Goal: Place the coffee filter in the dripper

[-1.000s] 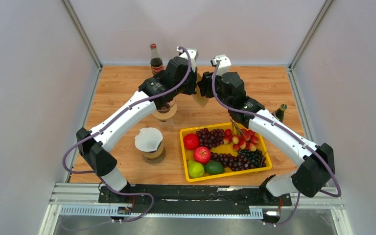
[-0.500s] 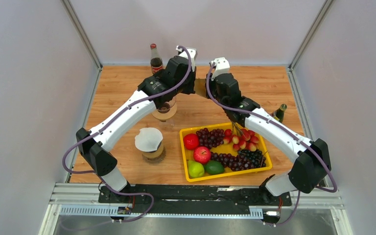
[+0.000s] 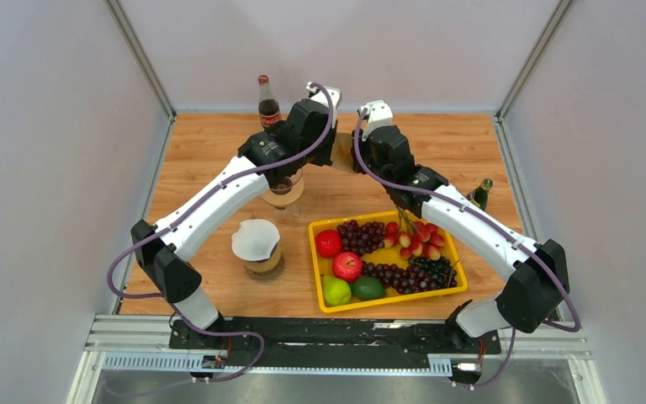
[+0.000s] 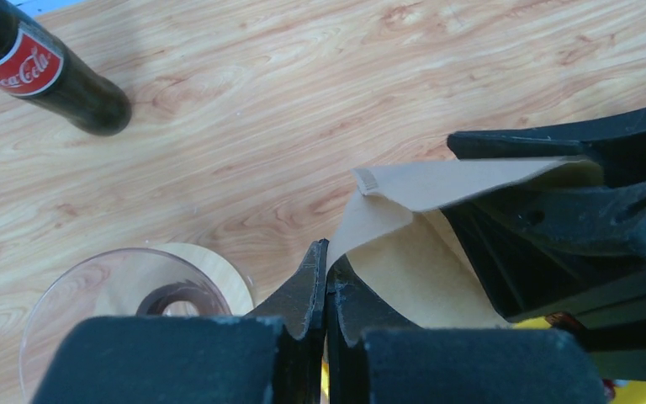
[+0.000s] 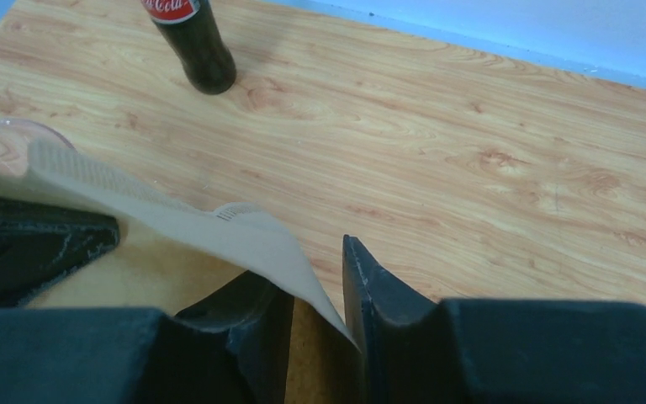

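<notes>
1. Left claw (image 4: 326, 282): the jaws are pressed together and pinch the edge of one wall of the brown coffee filter (image 4: 412, 252).
2. Right claw (image 5: 303, 265): it faces the left claw almost tip to tip. Its jaws are drawn narrow, and the opposite wall of the filter passes between them. Its own wrist view shows a slit between the fingers, and whether they bite the paper cannot be told.
3. Coffee filter: it hangs in the air between the two claws, clear of the table (image 3: 471, 143). Its mouth is partly parted, with one flap lifted toward the right claw.
4. Dripper (image 4: 126, 295): a glass cone on a pale wooden collar stands on the table below and to the left of the left claw, under that arm's wrist. The filter is apart from it and not seated in it.
5. Cola bottle (image 3: 267, 103): it stands upright ahead of the left claw and off to its left, well apart from it.
6. Behind both claws, toward the arm bases:
   - a white filter (image 3: 255, 238) sits on a second vessel (image 3: 265, 263) behind the left claw;
   - a yellow tray (image 3: 314, 252) holding grapes (image 3: 362, 236) and red apples (image 3: 346, 266) lies behind the right claw.
7. Green bottle (image 3: 481, 194): it stands to the right of the right claw, well apart from it and beside that arm.
</notes>
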You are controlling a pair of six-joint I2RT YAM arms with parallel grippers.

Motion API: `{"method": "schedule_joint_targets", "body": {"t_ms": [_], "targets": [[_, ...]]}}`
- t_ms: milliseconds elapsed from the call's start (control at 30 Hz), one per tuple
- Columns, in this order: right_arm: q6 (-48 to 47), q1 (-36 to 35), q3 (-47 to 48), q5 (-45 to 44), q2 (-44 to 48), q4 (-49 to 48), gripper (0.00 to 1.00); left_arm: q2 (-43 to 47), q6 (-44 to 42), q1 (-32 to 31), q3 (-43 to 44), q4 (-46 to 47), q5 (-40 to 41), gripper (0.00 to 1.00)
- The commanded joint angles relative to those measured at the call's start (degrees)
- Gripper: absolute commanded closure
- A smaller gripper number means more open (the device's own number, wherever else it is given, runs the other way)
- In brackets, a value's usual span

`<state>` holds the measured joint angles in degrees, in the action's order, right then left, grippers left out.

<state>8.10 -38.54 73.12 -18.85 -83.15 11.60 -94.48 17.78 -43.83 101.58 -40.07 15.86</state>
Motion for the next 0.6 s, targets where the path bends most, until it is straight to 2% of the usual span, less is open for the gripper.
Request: {"method": "schedule_joint_targets", "body": {"t_ms": [0,200,367,467,567], "targets": [[-2.4,0.58,2.21,8.43,2.38,2.73,0.67,0.87,-1.72,0.07,0.92,-1.38,2.99,1.0],[-3.8,0.58,2.5,17.05,4.49,2.75,0.46,-0.19,-1.3,0.12,2.87,-1.5,3.57,1.0],[-4.14,0.58,2.22,20.33,7.95,2.46,0.17,-0.8,-1.62,0.16,3.84,-1.47,4.92,1.0],[-3.23,0.65,1.66,19.01,10.12,1.94,0.01,-1.59,-1.51,0.77,4.65,-1.96,5.86,1.0],[-2.69,0.9,0.67,15.67,12.48,0.95,0.0,-2.0,-0.98,1.88,5.26,-2.19,4.36,1.0]]}}
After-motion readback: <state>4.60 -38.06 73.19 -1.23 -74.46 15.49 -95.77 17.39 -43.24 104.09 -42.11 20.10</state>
